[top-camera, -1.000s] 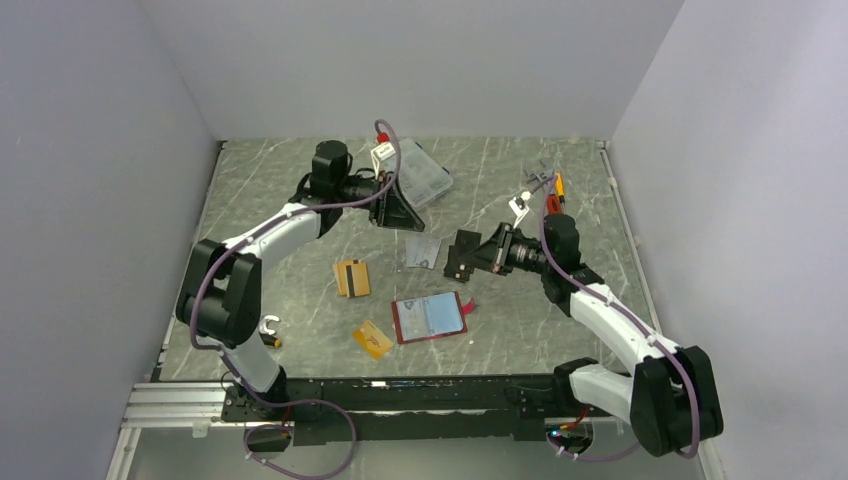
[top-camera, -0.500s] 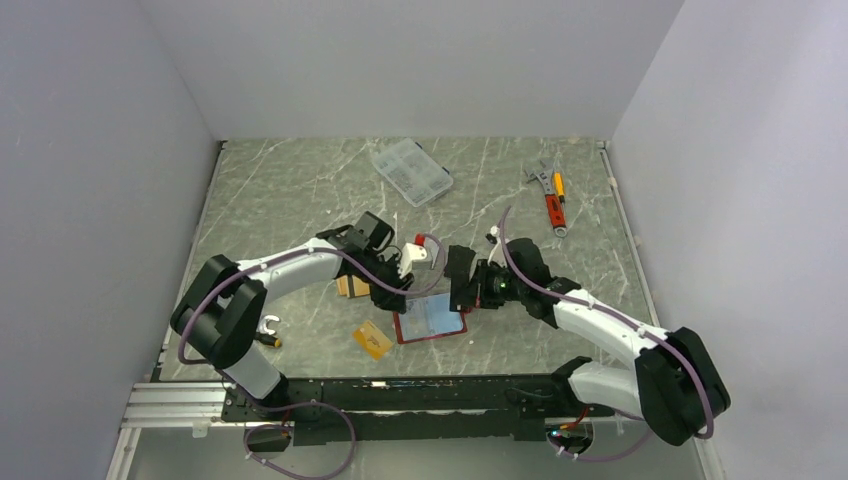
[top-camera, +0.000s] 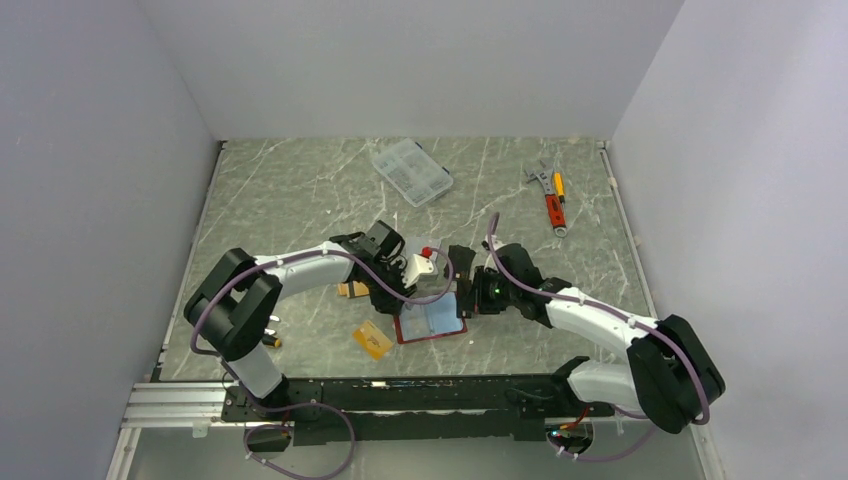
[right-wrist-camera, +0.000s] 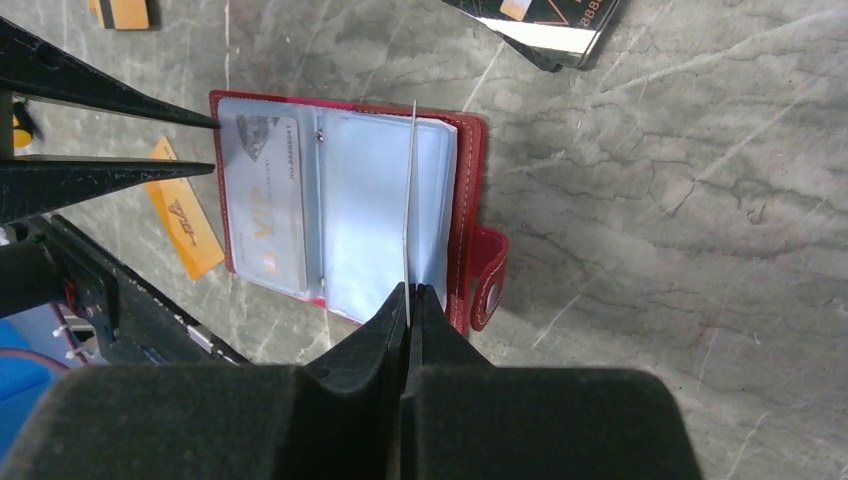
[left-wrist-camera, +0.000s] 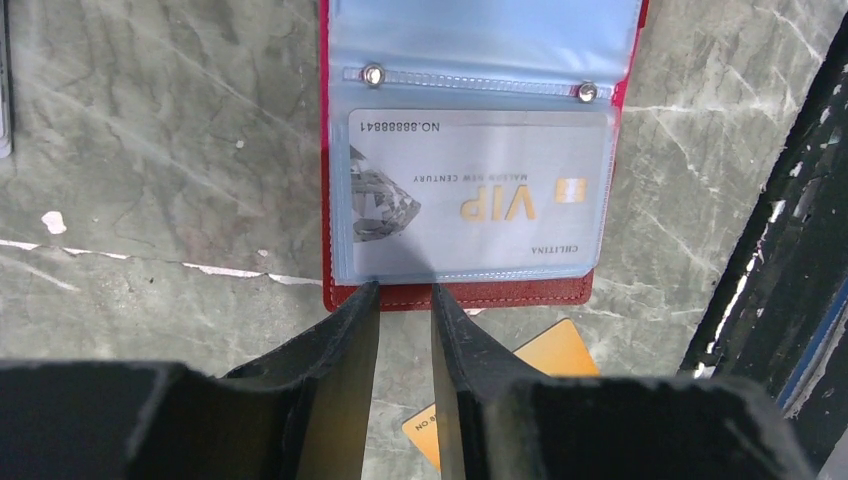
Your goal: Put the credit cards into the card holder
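Observation:
The red card holder (top-camera: 432,330) lies open, its light blue clear sleeves up. A silver-grey credit card (left-wrist-camera: 480,195) sits inside one sleeve. My left gripper (left-wrist-camera: 403,291) is slightly open and empty, its tips at that sleeve's outer edge. My right gripper (right-wrist-camera: 410,292) is shut on a black credit card (right-wrist-camera: 410,200) standing on edge over the holder's other half. An orange-gold card (top-camera: 372,339) lies beside the holder. A striped orange card (top-camera: 348,289) is partly hidden by my left arm.
A small stack of black credit cards lies just beyond the holder. A clear compartment box (top-camera: 411,171) and hand tools (top-camera: 551,197) sit at the back. A small white hook-shaped item (top-camera: 268,328) lies front left. The holder's snap tab (right-wrist-camera: 490,275) points right.
Both arms swung in from the back of the table to the card holder. In the last half second they closed in a little more, one at each side of it.

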Tool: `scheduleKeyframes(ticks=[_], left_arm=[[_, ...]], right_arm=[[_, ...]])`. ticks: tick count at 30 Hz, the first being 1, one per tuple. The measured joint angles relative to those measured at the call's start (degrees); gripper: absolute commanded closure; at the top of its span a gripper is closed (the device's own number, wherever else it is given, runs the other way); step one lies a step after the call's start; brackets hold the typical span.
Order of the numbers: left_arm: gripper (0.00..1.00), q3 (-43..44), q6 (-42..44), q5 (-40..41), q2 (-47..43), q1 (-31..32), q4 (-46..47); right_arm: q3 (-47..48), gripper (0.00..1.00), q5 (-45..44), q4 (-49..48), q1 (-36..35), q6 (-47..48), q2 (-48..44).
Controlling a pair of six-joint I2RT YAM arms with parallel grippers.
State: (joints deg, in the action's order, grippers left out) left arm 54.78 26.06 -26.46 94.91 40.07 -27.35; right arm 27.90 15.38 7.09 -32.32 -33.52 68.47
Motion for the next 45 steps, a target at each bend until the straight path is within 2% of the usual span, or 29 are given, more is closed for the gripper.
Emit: scheduleKeyframes(ticks=[11,20,45], left_arm=[[0.70,0.6,0.0,1.7,0.6,1.0,-0.4],[0.70,0.9,0.3,2.4,0.6,1.1,-0.9],[0.71,1.5,0.5,3.0,0.6,1.2,-1.3]], right_arm=[[0.0,1.00,-1.4,-0.1,-0.8,0.6,1.7],[0.0,1.00,-3.5,0.5,-0.9,1.6,-0.3],[-0.2,1.00,-2.2,-1.0,-0.9,1.4,1.6]])
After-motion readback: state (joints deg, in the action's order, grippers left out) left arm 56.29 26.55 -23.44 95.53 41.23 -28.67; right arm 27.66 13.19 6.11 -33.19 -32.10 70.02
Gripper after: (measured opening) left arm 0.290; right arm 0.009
